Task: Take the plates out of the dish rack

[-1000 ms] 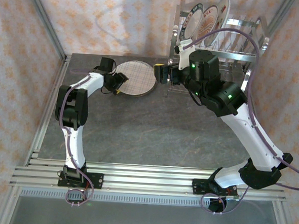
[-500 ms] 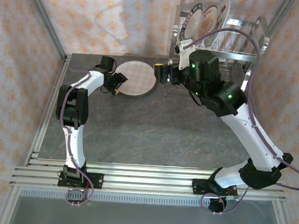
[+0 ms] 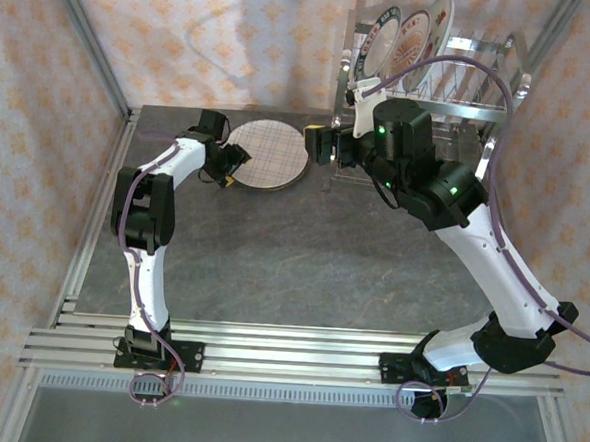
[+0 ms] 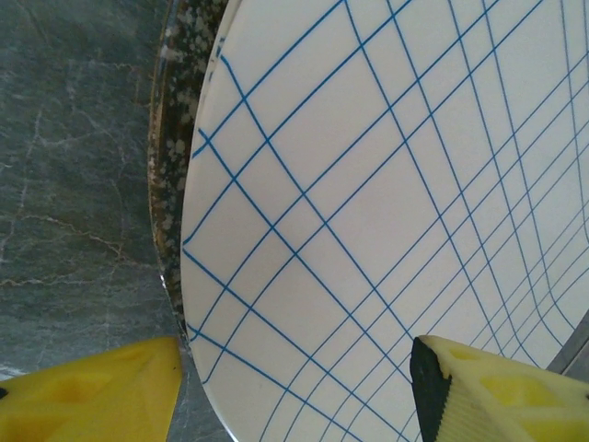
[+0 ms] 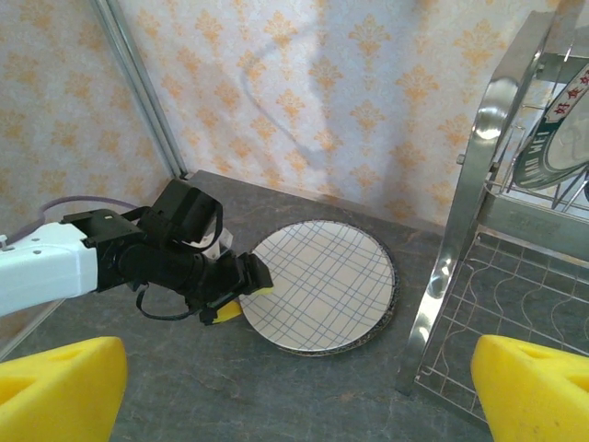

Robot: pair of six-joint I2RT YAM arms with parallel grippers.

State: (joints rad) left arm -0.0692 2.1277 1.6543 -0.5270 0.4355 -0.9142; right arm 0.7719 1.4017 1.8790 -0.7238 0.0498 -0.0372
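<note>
The left gripper (image 4: 296, 359), lower frame, straddled the rim of the plaid plate (image 4: 368, 184) with jaws apart, pinching nothing. Pulling back carelessly could drag it off the speckled plate (image 4: 170, 166) beneath. The right gripper (image 3: 316, 145) gaped empty mid-frame, and more plates (image 3: 413, 36) waited in the dish rack (image 3: 472, 104), upper right.

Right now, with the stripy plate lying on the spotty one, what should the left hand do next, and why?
Probably pull the left gripper straight back, away from the plaid plate. That plate lies flat on the speckled plate, and the yellow fingers stand apart on either side of its rim, not pinching it. Backing off leaves the stack alone, and more plates wait in the dish rack.
</note>
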